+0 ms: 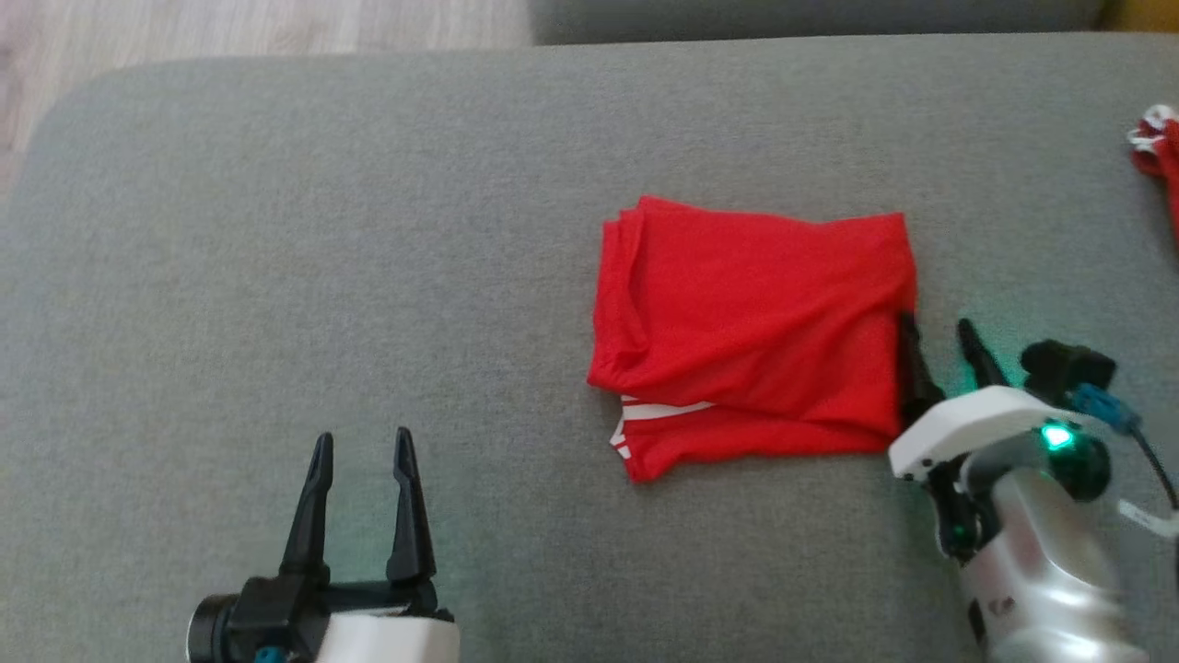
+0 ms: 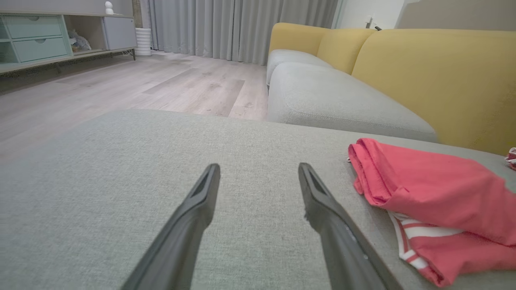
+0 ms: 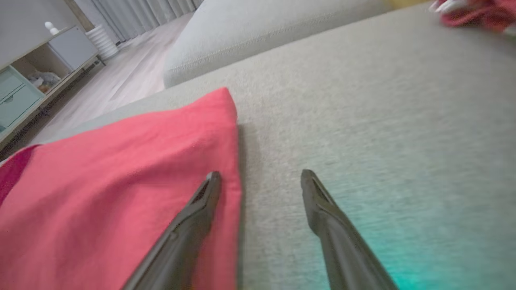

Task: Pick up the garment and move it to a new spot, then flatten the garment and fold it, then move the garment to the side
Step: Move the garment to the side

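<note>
1. The folded red garment (image 1: 751, 331) lies on the grey sofa cushion (image 1: 368, 230), right of centre in the head view.
2. Its long axis runs left to right, and a white-striped hem peeks out at the near left corner.
3. Folding looks finished, so moving it aside seems to be the step in hand.
4. The right gripper (image 1: 936, 322) straddles the garment's right edge with its jaws released. Next it must clamp all layers.
5. The left gripper (image 1: 363, 435) hovers well apart, jaws released.
</note>
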You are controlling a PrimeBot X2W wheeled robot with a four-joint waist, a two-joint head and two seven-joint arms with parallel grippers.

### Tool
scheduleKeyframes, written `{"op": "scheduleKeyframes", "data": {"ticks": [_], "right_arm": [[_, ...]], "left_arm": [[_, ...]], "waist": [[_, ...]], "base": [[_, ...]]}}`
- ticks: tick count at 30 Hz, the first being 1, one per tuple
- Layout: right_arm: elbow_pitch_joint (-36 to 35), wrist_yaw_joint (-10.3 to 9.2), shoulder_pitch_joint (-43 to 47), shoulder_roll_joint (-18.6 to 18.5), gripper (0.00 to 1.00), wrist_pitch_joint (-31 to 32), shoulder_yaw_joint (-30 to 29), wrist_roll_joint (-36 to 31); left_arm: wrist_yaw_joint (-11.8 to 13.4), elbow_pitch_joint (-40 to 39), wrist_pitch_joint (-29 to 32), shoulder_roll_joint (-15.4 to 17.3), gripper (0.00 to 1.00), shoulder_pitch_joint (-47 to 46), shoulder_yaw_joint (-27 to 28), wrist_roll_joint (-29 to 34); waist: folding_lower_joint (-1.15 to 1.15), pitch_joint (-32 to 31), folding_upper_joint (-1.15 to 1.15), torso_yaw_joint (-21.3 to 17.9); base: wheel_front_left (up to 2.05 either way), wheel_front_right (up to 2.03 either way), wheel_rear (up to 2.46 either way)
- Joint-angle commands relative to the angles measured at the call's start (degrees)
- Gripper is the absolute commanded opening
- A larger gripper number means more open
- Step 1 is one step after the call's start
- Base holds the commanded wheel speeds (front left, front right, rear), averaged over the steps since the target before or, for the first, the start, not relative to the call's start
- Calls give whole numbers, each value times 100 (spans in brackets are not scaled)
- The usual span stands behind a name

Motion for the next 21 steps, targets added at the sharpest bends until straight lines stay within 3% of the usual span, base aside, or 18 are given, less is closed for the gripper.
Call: {"op": "scheduleKeyframes", "data": {"ticks": [1, 3, 4, 5, 6, 13, 21], "right_arm": [[2, 40, -176, 25, 100, 34, 228, 122], [291, 40, -312, 54, 100, 196, 494, 330], [396, 40, -358, 65, 78, 256, 624, 438], [472, 40, -398, 69, 17, 271, 736, 530], [523, 40, -435, 53, 0, 244, 824, 609], [444, 40, -859, -613, 0, -188, 1146, 666], [-128, 40, -1570, -2178, 0, -206, 1216, 268]], "left_arm": [[49, -153, -37, -29, 100, -198, 136, -18], [62, -148, -37, -29, 100, -230, 120, -29], [72, -147, -37, -29, 100, -238, 113, -35], [82, -150, -37, -29, 100, -242, 107, -39], [92, -155, -37, -29, 100, -243, 104, -43], [134, -230, -37, -29, 100, -306, 164, -52], [107, -254, -37, -29, 100, -678, 164, -2]], "waist": [[-1, 68, 0, 77], [-1, 100, 0, 111], [-1, 112, 0, 120], [-1, 125, 0, 125], [-1, 144, 0, 124], [-1, 457, 0, -176], [-1, 1068, 0, -707]], "base": [[0, 0, 0], [0, 0, 0], [0, 0, 0], [0, 0, 0], [0, 0, 0], [0, 0, 0], [0, 0, 0]]}}
